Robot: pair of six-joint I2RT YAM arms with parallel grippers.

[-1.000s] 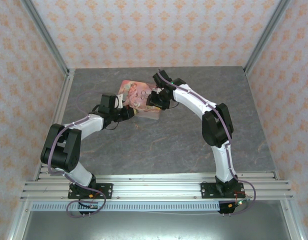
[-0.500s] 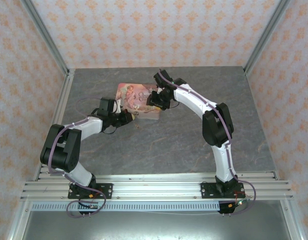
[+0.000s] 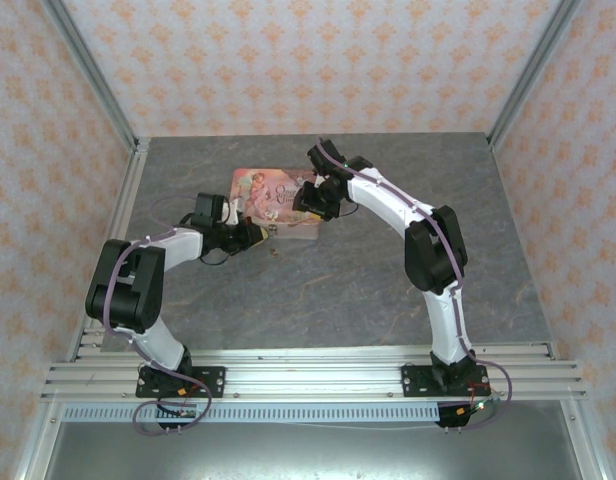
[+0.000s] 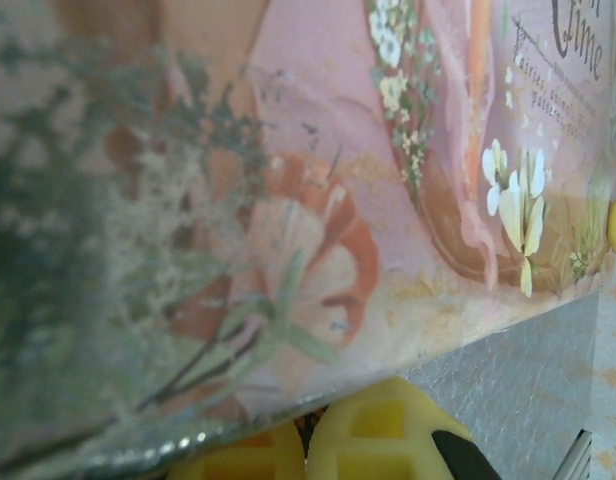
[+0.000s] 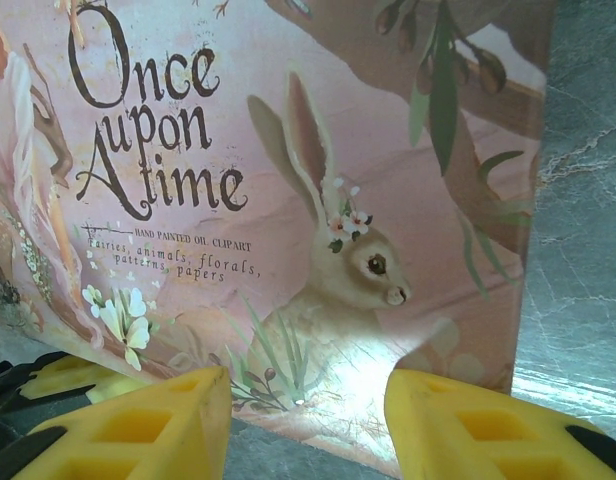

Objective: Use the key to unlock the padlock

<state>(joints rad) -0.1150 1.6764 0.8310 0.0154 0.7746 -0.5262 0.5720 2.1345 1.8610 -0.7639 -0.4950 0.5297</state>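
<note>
The pink illustrated box [image 3: 273, 195] lies mid-table, and both grippers are at it. My left gripper [image 3: 255, 232] sits at the box's near left edge. Its yellow fingers [image 4: 373, 440] are pressed together under the box rim [image 4: 288, 400], shut, with only a thin dark slit between them. My right gripper [image 3: 311, 205] is at the box's right side, open, with its fingers [image 5: 138, 425] wide apart in front of the rabbit picture [image 5: 338, 270]. A tiny pale speck [image 3: 276, 250], possibly the key, lies on the table near the box. The teal padlock is hidden.
The grey table [image 3: 338, 290] is walled by patterned panels and metal posts. In the right wrist view the left gripper's yellow fingers [image 5: 48, 378] show at lower left, beside the box [image 5: 288, 200].
The left gripper has drawn slightly toward the near side along the box edge. The box, tilted up a second ago, now lies flatter. The right arm has held still.
</note>
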